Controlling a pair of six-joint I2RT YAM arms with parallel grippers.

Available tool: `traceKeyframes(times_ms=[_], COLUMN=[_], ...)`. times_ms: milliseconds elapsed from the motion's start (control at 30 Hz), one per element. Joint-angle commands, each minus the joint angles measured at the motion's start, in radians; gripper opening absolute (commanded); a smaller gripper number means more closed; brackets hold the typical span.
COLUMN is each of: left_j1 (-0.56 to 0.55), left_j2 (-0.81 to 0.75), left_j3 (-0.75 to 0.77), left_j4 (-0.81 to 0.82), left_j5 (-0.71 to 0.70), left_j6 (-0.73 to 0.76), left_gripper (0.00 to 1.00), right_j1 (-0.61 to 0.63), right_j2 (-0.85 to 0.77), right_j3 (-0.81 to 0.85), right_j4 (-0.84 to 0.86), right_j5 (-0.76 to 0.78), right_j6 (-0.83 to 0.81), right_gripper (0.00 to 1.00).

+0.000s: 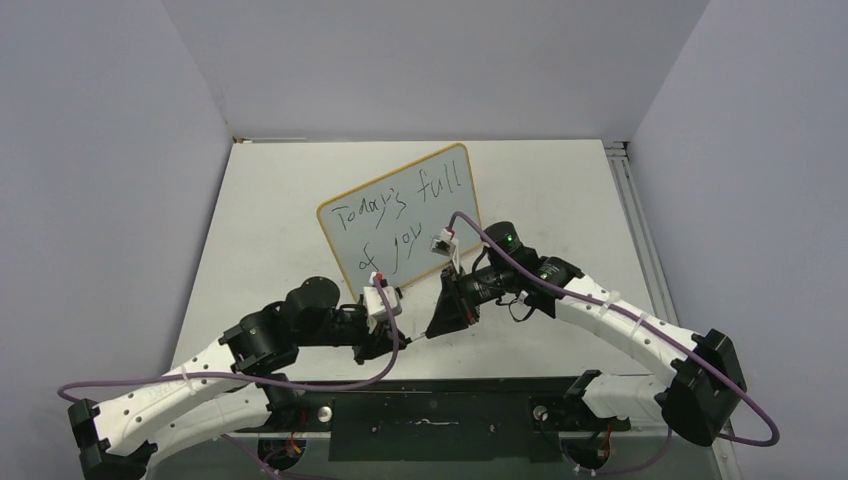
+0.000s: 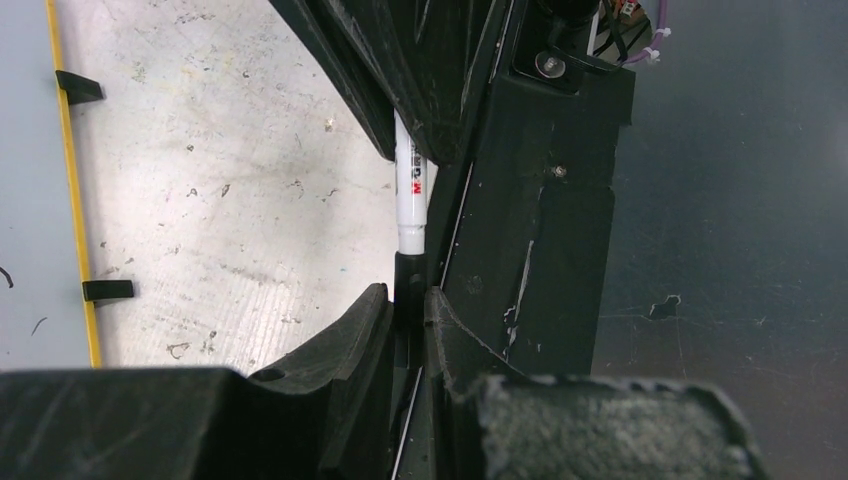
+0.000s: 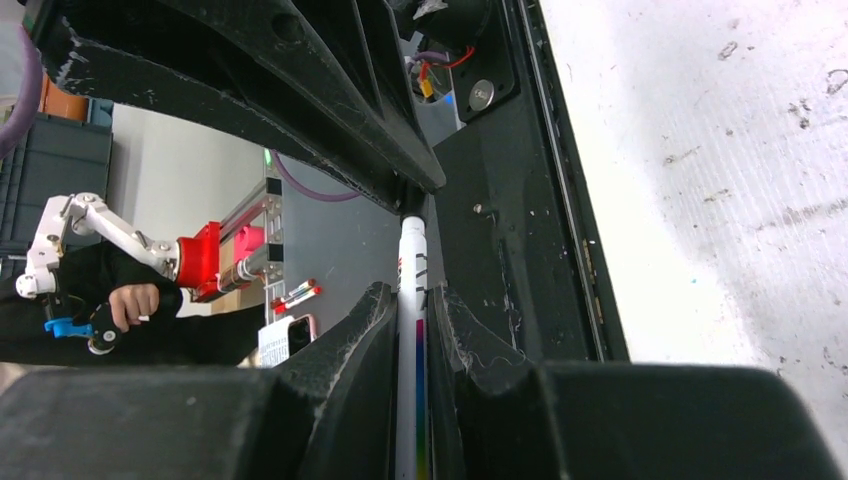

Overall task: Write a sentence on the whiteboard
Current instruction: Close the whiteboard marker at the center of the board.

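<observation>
The whiteboard [image 1: 428,222] stands tilted on the table behind both grippers, and its yellow edge and two black feet show in the left wrist view [image 2: 70,170]. The sentence [image 1: 405,207] in black reads "Today's full of joy" in two slanted lines. My two grippers meet tip to tip in front of the board. My left gripper [image 1: 398,340] [image 2: 408,296] is shut on the marker's black end. My right gripper [image 1: 433,328] [image 3: 411,296] is shut on the marker's white barrel [image 3: 411,340]. The marker [image 2: 411,195] spans straight between the two sets of jaws.
A black rail [image 1: 430,415] runs along the table's near edge under the grippers. Grey walls enclose the table on the left, back and right. In the right wrist view a person [image 3: 100,310] is at a bench beyond the table.
</observation>
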Motion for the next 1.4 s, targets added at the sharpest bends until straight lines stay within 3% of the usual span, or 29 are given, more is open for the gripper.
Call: traceKeyframes(times_ms=[0, 367, 1367], left_j1=[-0.002, -0.003, -0.005], left_j2=[-0.029, -0.045, -0.003], left_j3=[0.009, 0.01, 0.035], left_j4=[0.092, 0.183, 0.32], left_j5=[0.018, 0.061, 0.065], left_j6=[0.0, -0.024, -0.018], left_gripper=[0.0, 0.0, 0.0], right_j1=[0.028, 0.059, 0.113], right_j2=[0.008, -0.01, 0.002], right_j3=[-0.022, -0.091, -0.132], right_j4=[0.128, 0.343, 0.41], right_j5=[-0.028, -0.042, -0.013], right_j6=[0.047, 0.207, 0.232], right_gripper=[0.05, 0.05, 0.05])
